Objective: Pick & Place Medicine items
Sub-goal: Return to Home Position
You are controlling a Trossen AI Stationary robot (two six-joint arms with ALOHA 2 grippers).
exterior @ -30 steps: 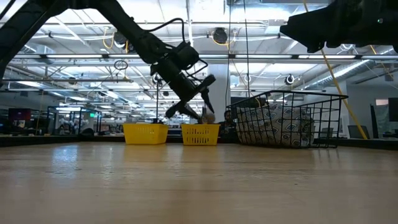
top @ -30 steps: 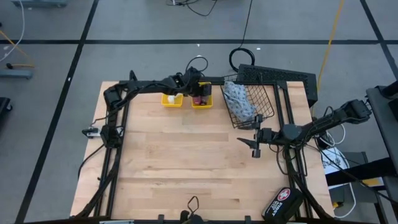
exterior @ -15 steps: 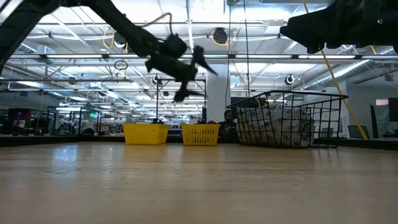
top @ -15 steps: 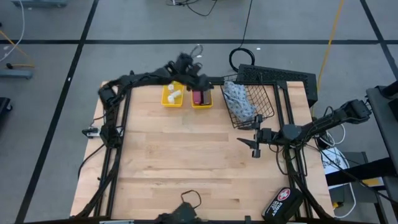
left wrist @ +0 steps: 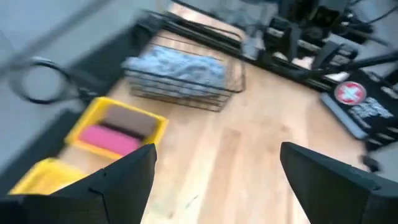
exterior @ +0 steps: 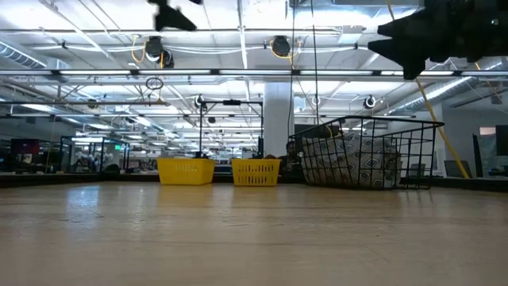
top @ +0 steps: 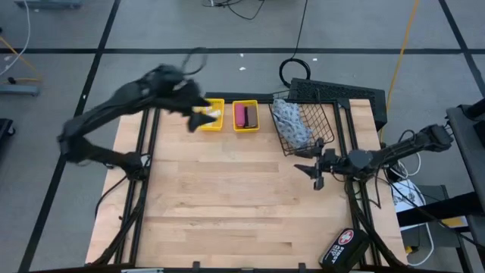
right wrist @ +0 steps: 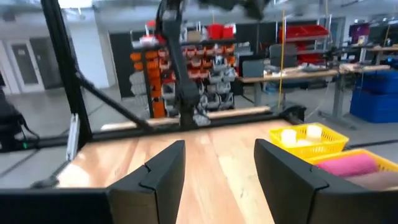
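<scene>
Two small yellow bins stand near the far edge. The left bin (top: pixel 210 115) holds tiny white bottles (right wrist: pixel 298 132). The right bin (top: pixel 244 115) holds the magenta tube (left wrist: pixel 109 138) and a brown block (left wrist: pixel 130 121). The blue-white pouch (top: pixel 292 125) lies in a black wire basket (exterior: pixel 365 151). My left gripper (top: pixel 195 112) is open and empty, high above the table's far left (exterior: pixel 171 12), fingers wide apart (left wrist: pixel 216 155). My right gripper (top: pixel 316 173) hovers open and empty (right wrist: pixel 219 149) right of centre, in front of the basket.
A black case with a red-white cross (top: pixel 345 246) lies at the near right corner. A dark tray (top: pixel 341 95) sits behind the basket. Bare wood (top: pixel 227 197) spreads over the middle and near half of the table.
My left gripper has risen from over the right yellow bin and swung fast up and toward the table's left, leaving the right bin uncovered. My right gripper has edged a little toward the far right.
</scene>
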